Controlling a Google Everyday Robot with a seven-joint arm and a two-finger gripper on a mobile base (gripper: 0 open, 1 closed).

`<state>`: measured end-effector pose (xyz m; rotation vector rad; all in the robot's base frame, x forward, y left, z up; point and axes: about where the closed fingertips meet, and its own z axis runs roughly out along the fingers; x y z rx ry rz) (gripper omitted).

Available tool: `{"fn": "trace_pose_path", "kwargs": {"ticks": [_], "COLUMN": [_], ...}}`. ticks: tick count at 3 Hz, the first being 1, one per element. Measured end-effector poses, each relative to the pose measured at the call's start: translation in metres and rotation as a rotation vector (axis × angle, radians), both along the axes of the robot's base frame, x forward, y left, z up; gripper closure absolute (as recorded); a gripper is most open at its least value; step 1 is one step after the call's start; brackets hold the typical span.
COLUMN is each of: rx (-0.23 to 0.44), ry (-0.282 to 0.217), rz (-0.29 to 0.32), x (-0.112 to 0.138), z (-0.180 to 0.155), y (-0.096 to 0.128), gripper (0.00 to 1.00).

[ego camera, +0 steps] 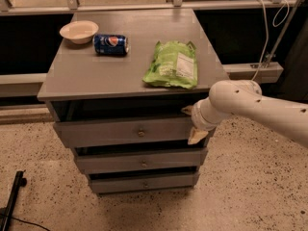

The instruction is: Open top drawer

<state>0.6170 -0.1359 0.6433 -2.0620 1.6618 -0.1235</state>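
Note:
The top drawer (106, 131) is the widest grey front under the cabinet top, with a small round knob (141, 133) at its centre. My gripper (192, 124) is at the drawer front's right end, on the white arm (250, 105) that comes in from the right. Its fingers are spread one above the other. The upper fingertip (187, 110) is at the front's top edge and the lower fingertip (196, 137) is near its bottom edge. The wrist hides the drawer's right corner.
Two narrower grey drawers (139, 161) sit below. On the cabinet top (96, 71) lie a green chip bag (172, 65), a blue soda can (110, 44) and a beige bowl (78, 32). A railing and cables stand behind. The floor is speckled.

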Motion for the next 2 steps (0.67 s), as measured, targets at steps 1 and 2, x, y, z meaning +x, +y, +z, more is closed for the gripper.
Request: {"fn": "trace_pose_path", "kwargs": {"ticks": [1,2], "rx": [-0.006,-0.006], "ry": [0.015,0.015], "rz": [-0.011,-0.011], "x": [-0.0003,-0.0005], "z": [-0.0037,-0.0037], "y": [-0.0025,-0.0025], "gripper": [0.34,0.34]}}
